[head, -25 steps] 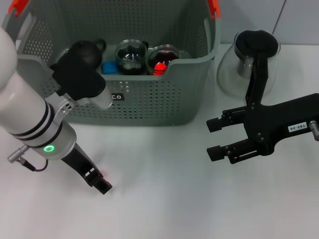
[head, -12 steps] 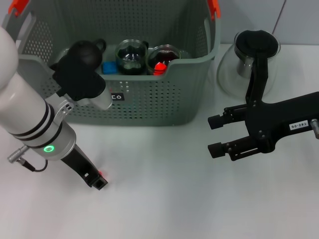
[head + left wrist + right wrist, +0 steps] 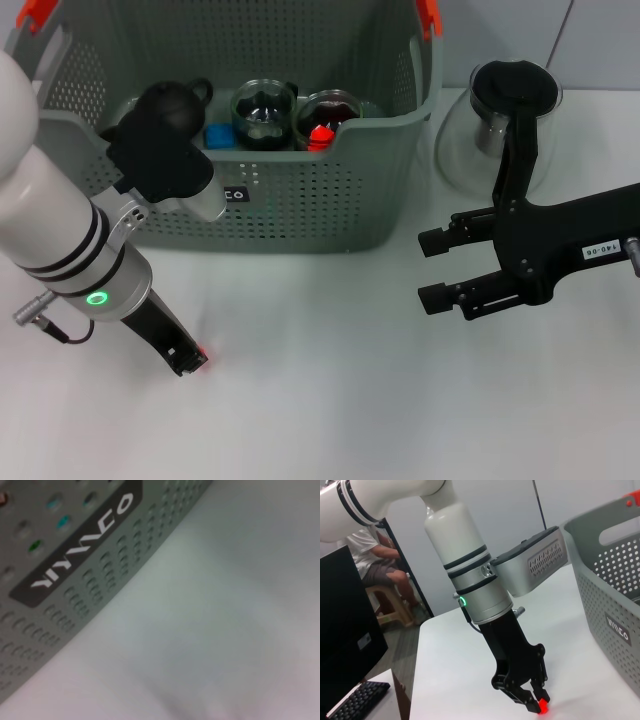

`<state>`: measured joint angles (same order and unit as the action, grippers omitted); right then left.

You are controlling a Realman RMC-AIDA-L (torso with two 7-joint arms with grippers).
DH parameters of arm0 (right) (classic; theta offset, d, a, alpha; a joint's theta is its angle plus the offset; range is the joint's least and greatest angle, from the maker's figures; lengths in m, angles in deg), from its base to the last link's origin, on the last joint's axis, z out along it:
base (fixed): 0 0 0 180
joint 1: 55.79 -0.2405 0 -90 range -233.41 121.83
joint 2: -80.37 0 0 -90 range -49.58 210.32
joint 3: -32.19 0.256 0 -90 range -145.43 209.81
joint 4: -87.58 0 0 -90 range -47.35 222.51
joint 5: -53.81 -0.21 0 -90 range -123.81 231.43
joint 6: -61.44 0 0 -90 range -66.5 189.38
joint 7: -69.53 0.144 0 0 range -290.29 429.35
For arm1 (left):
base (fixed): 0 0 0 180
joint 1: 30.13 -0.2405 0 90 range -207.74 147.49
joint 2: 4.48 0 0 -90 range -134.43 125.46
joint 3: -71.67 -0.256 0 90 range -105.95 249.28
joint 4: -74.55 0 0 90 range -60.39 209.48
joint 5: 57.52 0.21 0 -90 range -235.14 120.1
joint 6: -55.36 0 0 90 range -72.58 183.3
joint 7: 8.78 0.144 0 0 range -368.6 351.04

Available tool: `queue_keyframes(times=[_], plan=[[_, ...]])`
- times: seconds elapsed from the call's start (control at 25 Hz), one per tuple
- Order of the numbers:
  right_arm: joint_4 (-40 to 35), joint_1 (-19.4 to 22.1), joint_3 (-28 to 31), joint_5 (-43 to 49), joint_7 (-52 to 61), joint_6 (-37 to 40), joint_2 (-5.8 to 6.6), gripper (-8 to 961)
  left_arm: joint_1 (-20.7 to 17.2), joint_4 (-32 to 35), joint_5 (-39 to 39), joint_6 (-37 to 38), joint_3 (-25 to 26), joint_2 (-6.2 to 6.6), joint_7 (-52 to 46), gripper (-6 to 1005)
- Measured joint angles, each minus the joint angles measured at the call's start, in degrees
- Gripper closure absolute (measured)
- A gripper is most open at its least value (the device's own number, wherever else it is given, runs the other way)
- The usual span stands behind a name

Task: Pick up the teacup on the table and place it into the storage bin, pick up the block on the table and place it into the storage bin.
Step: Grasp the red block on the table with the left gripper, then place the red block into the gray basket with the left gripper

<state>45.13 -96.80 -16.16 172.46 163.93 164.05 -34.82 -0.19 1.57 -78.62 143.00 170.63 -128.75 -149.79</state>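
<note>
Since the earlier frames the left gripper (image 3: 188, 359) has stayed low over the white table (image 3: 330, 400) near its front left, jaws together around a small red block (image 3: 543, 709) at its tips. Behind it, toward the back edge, stands the grey-green perforated storage bin (image 3: 300, 215). Well to the right, the right gripper (image 3: 432, 270) hovers, jaws apart.

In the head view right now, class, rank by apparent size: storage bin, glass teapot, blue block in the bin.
1. Storage bin, largest by far.
2. Glass teapot, partly hidden behind the right arm.
3. Blue block, smallest, partly hidden by the bin's front wall.
</note>
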Motion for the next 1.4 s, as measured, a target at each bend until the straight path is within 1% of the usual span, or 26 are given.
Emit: queue_keyframes(times=[0.16,0.28,0.4,0.48,0.52,0.6,0.64,0.68,0.72,0.76,0.8,0.88,0.92,0.96,1.0,1.08,1.16,1.24,1.4], plan=[[0.0,0.1,0.3,0.0,-0.1,0.1,-0.03,122,0.0,-0.3,0.1,0.2,0.1,0.07,0.0,814],[0.0,0.2,0.4,0.0,-0.1,0.2,-0.04,122,0.0,-2.3,-0.2,2.0,0.7,0.10,0.1,814],[-0.2,0.2,0.8,0.0,0.0,0.4,0.02,122,0.1,-7.0,-2.0,7.7,3.4,0.10,1.6,815],[-0.3,0.2,0.8,0.0,0.1,0.5,0.04,122,0.7,-11.4,-5.3,13.1,7.8,0.05,3.3,815],[-0.3,0.2,0.8,0.0,0.1,0.6,0.04,122,1.7,-14.5,-10.0,18.4,12.5,0.10,4.5,815],[-0.2,0.2,0.8,0.0,0.0,0.7,0.07,122,3.0,-16.1,-14.8,22.2,17.3,0.39,5.3,815],[-0.2,0.2,0.8,0.0,-0.2,0.8,0.09,122,4.1,-16.9,-18.5,25.0,21.0,0.67,5.8,814],[-0.1,0.2,0.8,0.0,-0.3,1.0,0.11,122,5.5,-17.0,-22.1,26.6,25.0,1.33,6.0,814],[-0.1,0.3,0.8,0.0,-0.5,1.1,0.12,122,6.9,-16.5,-25.7,27.2,28.6,2.27,6.0,814],[-0.1,0.3,0.8,0.0,-0.7,1.2,0.13,122,7.8,-15.9,-28.1,27.2,30.7,2.89,5.8,814],[-0.1,0.3,0.8,0.0,-0.9,1.4,0.13,122,9.2,-14.4,-30.7,26.5,33.3,3.99,5.7,814],[-0.1,0.3,0.8,0.2,-1.1,1.7,0.15,122,11.2,-11.4,-33.2,24.4,36.6,5.39,5.8,815],[-0.2,0.3,0.8,0.2,-1.1,1.9,0.17,122,12.2,-9.2,-33.7,22.2,38.0,6.12,6.1,815],[-0.3,0.3,0.8,0.2,-1.2,2.1,0.25,121,13.0,-7.4,-33.9,19.9,38.9,6.73,6.4,815],[-0.3,0.3,0.8,0.2,-1.2,2.3,0.32,121,13.0,-7.4,-33.9,19.9,38.9,6.73,6.4,815],[-0.4,0.4,0.8,0.1,-1.2,2.6,0.57,121,14.2,-0.7,-33.7,10.1,39.0,8.71,7.3,815],[-0.3,0.4,0.9,0.1,-1.2,2.7,0.69,121,14.4,2.8,-33.6,5.2,38.7,9.43,7.9,815],[-0.3,0.4,0.9,0.2,-1.1,2.8,0.73,121,14.5,6.5,-33.4,-0.6,38.6,9.85,8.9,814],[-0.4,0.4,0.8,0.2,-0.7,2.8,0.86,121,14.6,11.3,-32.2,-7.5,38.0,10.08,9.8,814]])
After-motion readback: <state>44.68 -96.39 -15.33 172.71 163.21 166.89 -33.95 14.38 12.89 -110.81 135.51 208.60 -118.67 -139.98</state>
